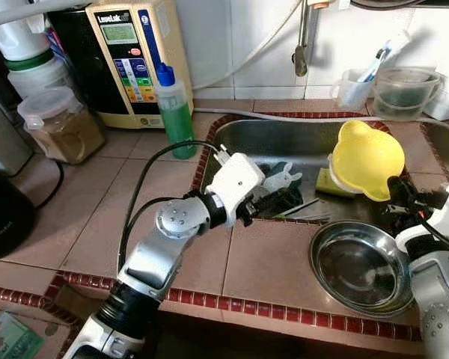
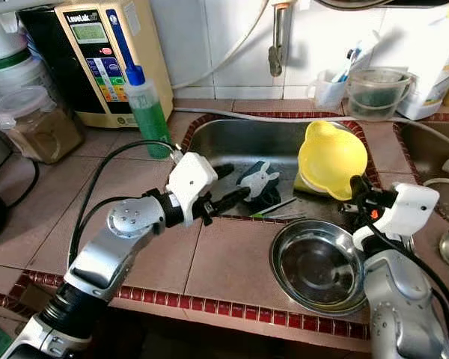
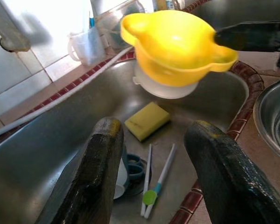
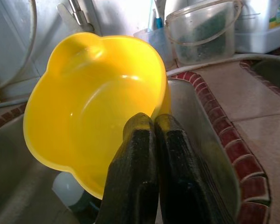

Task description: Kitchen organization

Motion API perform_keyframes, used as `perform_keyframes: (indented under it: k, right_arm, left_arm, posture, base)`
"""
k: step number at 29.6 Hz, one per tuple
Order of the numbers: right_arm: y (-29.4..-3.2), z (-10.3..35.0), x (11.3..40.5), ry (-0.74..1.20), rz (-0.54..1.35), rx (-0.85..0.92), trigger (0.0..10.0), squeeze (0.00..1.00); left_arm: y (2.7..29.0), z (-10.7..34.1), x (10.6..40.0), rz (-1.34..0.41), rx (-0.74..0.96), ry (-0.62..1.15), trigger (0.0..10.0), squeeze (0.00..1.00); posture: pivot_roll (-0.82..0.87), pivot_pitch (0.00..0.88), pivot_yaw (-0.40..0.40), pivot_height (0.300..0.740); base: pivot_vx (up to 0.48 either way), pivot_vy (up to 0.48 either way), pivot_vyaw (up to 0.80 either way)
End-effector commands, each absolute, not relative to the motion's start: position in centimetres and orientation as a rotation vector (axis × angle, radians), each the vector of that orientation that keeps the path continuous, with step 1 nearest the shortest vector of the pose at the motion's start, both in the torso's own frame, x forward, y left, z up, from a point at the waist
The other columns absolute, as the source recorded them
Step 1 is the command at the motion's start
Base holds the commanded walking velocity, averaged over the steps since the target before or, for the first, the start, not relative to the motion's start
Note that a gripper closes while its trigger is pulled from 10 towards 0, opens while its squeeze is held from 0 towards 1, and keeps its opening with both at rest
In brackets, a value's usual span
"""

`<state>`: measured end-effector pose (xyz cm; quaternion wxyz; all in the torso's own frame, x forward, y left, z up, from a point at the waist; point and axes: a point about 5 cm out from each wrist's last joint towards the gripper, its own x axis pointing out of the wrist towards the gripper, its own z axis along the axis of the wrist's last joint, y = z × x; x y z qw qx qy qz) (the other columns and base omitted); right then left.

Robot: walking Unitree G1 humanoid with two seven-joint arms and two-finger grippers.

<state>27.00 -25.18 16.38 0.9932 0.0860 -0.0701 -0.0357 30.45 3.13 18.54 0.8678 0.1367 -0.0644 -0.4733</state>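
Tiled counter [image 1: 172, 187] with a dark red border surrounds a steel sink [image 1: 284, 142], and white wall tiles rise behind it. At the back left stands a cream water machine [image 1: 131, 60]; its panel carries a name that looks like "LeveLuk", though the small print below is too fine for me to read. A green bottle [image 1: 176, 112] with a blue cap stands in front of it.

My right gripper [image 4: 151, 140] has its fingers pressed together on the rim of a yellow bowl [image 1: 368, 158], holding it tilted over the right end of the sink. A steel bowl [image 1: 359, 265] sits on the counter just below.

My left gripper [image 3: 151, 172] hangs over the sink's near edge with its fingers apart, holding nothing. Its wrist view shows the sink floor: a yellow sponge [image 3: 147, 120] and, nearer, a pair of white sticks joined by a green piece. My right wrist view shows the bowl's bare inside and a clear open tub [image 4: 203, 30] behind.
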Motion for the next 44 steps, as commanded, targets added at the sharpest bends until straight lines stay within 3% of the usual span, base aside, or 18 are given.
perform_keyframes:
  k: [1,16,28,44]
  right_arm:
    - [-25.3,16.1,27.1,-0.128,-0.068,0.184,10.0,0.00]
    - [-24.9,16.7,27.2,-0.077,0.022,0.186,10.0,0.00]
    - [-24.9,18.3,27.2,-0.148,0.058,0.223,10.0,0.00]
    - [-25.6,20.1,26.0,-0.037,0.156,0.022,10.0,0.00]
  left_arm:
    - [3.3,18.1,30.4,-0.983,0.298,-0.117,10.0,0.00]
    - [3.0,18.2,30.1,-0.997,0.294,-0.113,10.0,0.00]
    - [3.0,18.2,30.1,-0.996,0.280,-0.115,10.0,0.00]
    - [2.7,18.2,30.3,-0.978,0.256,-0.119,10.0,0.00]
  posture:
    - [-0.23,0.084,0.144,0.703]
    - [-0.25,0.081,0.142,0.703]
    - [-0.25,0.085,0.137,0.703]
    - [-0.29,0.101,0.110,0.703]
  base:
    - [0.000,0.000,0.00]
    - [0.000,0.000,0.00]
    - [0.000,0.000,0.00]
    - [0.000,0.000,0.00]
